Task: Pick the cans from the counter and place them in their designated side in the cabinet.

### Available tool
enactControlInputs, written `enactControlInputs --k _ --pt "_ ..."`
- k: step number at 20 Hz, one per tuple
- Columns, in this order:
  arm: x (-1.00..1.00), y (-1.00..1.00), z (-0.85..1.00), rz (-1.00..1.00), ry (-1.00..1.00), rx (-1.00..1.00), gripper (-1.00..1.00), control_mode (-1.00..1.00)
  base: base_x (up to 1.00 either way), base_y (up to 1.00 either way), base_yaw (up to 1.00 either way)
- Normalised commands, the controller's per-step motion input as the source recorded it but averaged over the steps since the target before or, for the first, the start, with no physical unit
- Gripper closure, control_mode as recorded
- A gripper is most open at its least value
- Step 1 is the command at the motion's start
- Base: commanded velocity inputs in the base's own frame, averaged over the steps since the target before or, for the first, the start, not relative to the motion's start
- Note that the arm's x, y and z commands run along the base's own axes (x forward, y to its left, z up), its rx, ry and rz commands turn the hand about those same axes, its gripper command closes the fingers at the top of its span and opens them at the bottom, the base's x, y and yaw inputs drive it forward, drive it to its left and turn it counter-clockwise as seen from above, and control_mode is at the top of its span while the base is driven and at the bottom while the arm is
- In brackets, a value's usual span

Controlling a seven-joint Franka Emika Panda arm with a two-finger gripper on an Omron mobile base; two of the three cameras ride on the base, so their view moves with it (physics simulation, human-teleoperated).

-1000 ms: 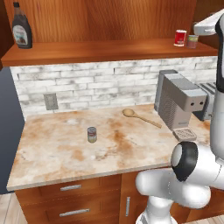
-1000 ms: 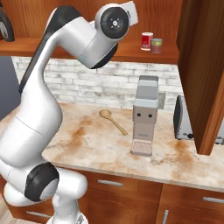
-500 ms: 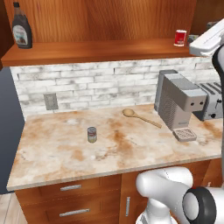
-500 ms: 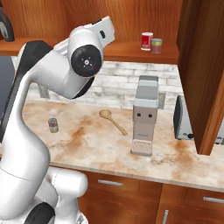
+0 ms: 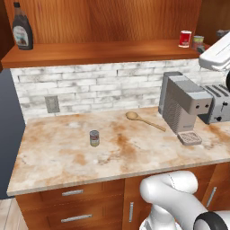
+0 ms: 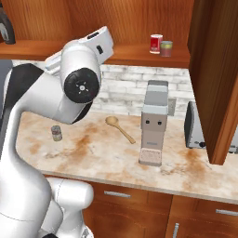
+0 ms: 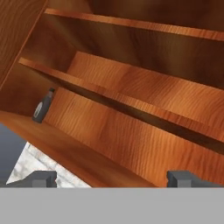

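Note:
An olive-grey can [image 5: 94, 138] [image 6: 56, 133] stands upright on the counter [image 5: 143, 155], left of centre and well away from the arm. A red can [image 5: 184, 38] [image 6: 156, 44] with a white band stands at the right end of the cabinet [image 5: 99, 51] shelf. In the hand view my gripper [image 7: 111, 179] is open with nothing between its fingertips [image 7: 41, 178]. It looks up along the cabinet's wooden shelves [image 7: 131, 100].
A pale green-and-pink can [image 5: 198, 42] stands beside the red can. A dark syrup bottle [image 5: 21, 32] [image 7: 43, 106] is at the shelf's left end. A wooden spoon [image 5: 144, 120], a coffee machine [image 5: 184, 105] and a toaster [image 5: 220, 103] occupy the counter's right. A cabinet door [image 6: 218, 79] hangs open at right.
The arm has swung: in the right base view its elbow moved left, uncovering the olive-grey can. Both cans and the other objects stayed put. The gripper stayed open.

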Motion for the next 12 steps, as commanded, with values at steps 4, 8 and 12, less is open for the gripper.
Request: enactControlInputs --k 4,8,12 --pt "-0.5 0.03 -0.01 0.03 0.12 0.0 -1.0 -1.0 0.0 0.0 0.0" --pt "-0.46 0.13 -0.01 0.03 0.16 0.0 -1.0 -1.0 0.0 0.0 0.0" --pt "-0.41 0.21 -0.01 0.02 0.21 0.0 -1.0 -1.0 0.0 0.0 0.0"
